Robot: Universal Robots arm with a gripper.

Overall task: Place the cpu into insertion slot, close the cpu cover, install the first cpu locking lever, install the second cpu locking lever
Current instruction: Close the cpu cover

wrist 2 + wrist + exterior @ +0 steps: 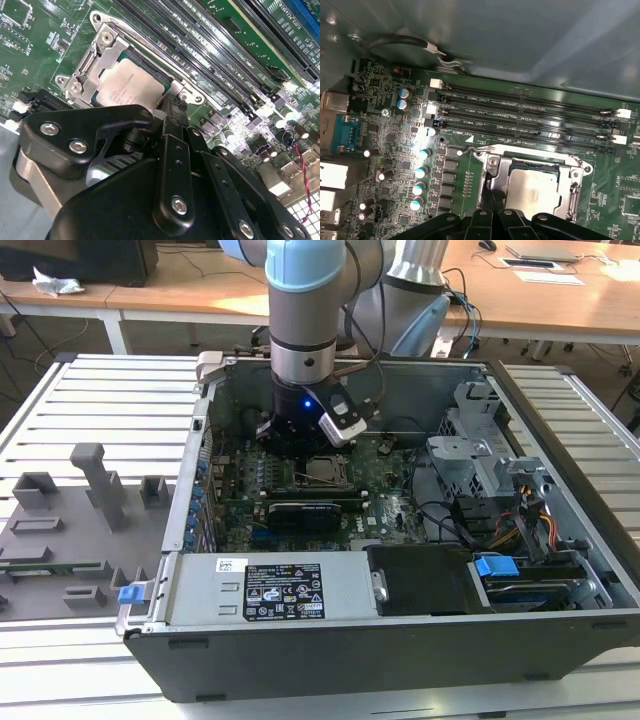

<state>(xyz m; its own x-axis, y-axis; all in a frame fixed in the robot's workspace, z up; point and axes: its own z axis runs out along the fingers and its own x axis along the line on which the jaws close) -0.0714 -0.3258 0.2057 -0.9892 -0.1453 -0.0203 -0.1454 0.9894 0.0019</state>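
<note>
Currently my gripper (172, 107) is down inside the open PC case (300, 655), tips at the edge of the insertion slot (525, 163), on the side toward the capacitors (420, 172). The fingers look pressed together with nothing held. The cpu (132, 85) lies flat in the slot just beyond my tips. The cpu cover (102, 55) looks down around it. One locking lever (150, 50) runs along the slot's edge beside the memory slots (530, 120), long axis parallel to them; latched or not, can't tell. My arm (305, 330) drops near vertical onto the motherboard (390, 505).
</note>
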